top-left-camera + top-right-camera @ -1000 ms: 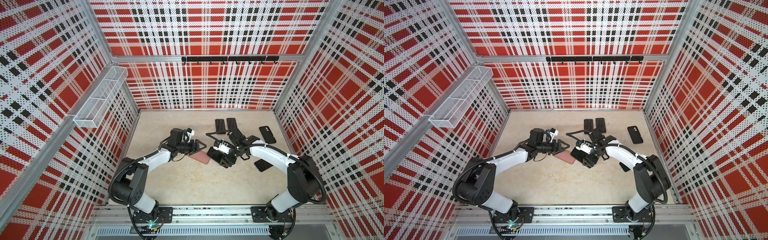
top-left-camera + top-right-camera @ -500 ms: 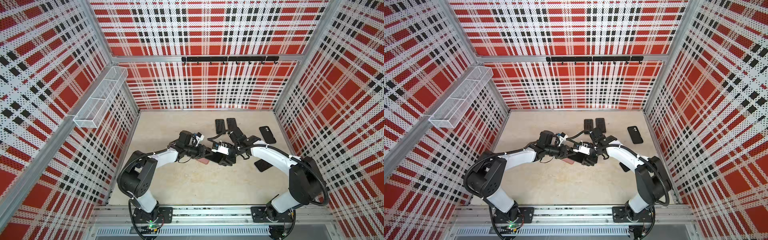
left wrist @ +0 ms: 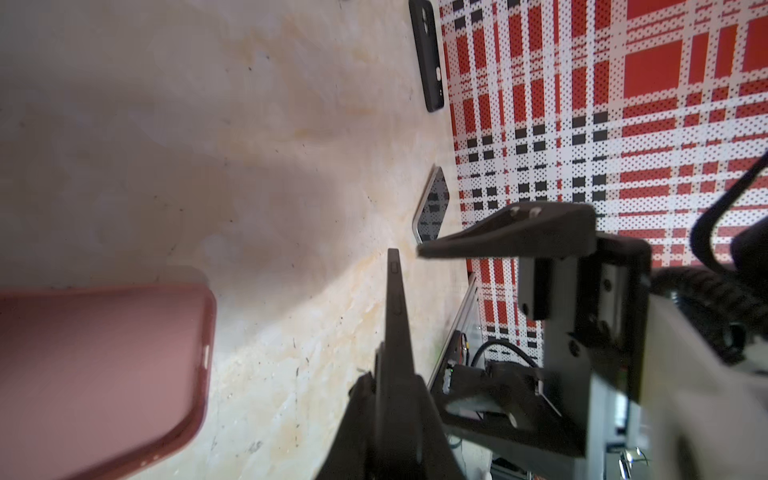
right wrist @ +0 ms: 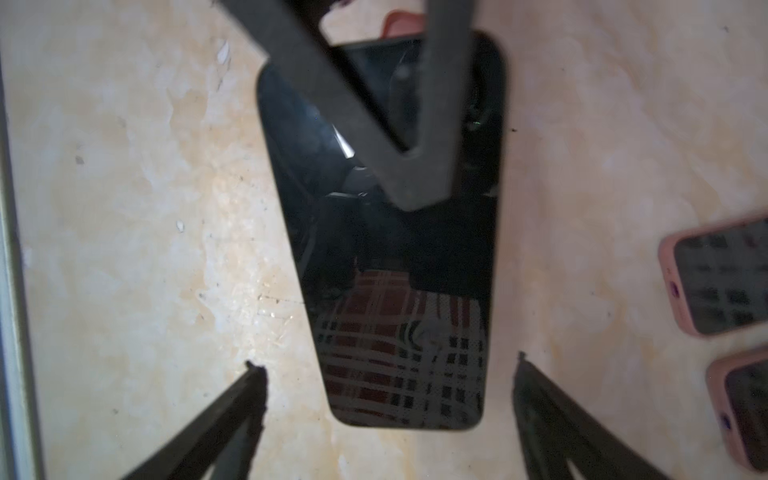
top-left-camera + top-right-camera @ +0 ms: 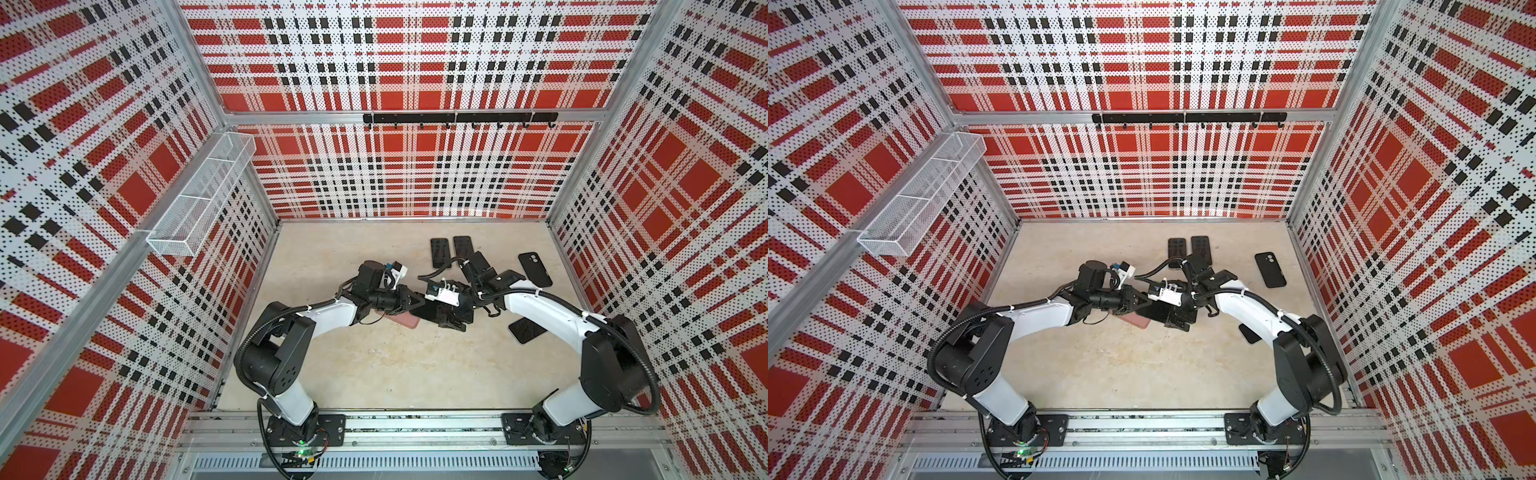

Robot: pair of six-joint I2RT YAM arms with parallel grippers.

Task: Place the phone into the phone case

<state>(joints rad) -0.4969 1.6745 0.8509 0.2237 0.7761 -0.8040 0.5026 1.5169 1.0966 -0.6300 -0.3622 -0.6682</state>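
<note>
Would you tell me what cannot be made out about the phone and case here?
Phone: far end covered by the left tool in the right wrist view.
Pink case: blurred, cut off by the frame edge in the left wrist view.
Spare phone: partly under the right arm in both top views.

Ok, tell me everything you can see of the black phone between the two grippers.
The black glossy slab phone has rounded corners; its dark screen faces up, mirroring the plaid walls, and side buttons show on its thin edge. It is held up beside the pink phone case. The left gripper is shut on one end, pinching across its thickness; the right gripper stands open astride the other end, fingers clear. It does not rest on the table.
</note>
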